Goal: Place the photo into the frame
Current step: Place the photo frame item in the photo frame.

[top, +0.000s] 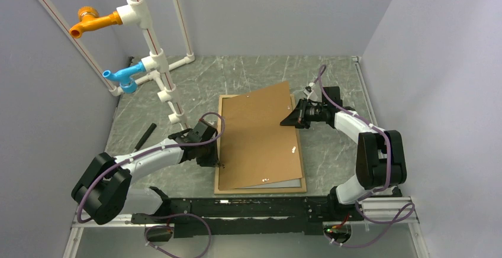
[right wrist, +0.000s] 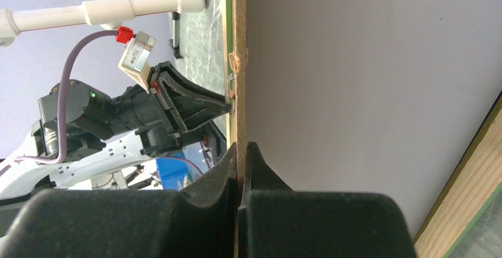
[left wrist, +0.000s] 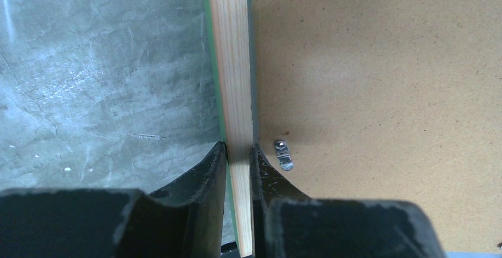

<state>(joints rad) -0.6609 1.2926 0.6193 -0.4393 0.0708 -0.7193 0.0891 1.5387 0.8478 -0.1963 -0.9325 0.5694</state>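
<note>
The frame (top: 260, 189) lies flat on the grey table with its pale wood face up. A plain brown backing board (top: 257, 134) rests askew on it, its right edge raised. My right gripper (top: 294, 116) is shut on that raised edge (right wrist: 239, 63), its fingers (right wrist: 241, 148) pinching the thin board. My left gripper (top: 212, 160) is shut on the frame's left rail (left wrist: 234, 92), one finger on each side (left wrist: 238, 148). A pale sliver (top: 278, 181) under the board's near edge looks like the photo's white back. The photo's printed side is hidden.
A white pipe rig (top: 155, 63) with an orange valve (top: 92, 22) and a blue valve (top: 121, 76) stands at the back left. A black stick (top: 145, 135) lies left of the frame. A metal turn tab (left wrist: 284, 154) sits on the board. Walls close in on three sides.
</note>
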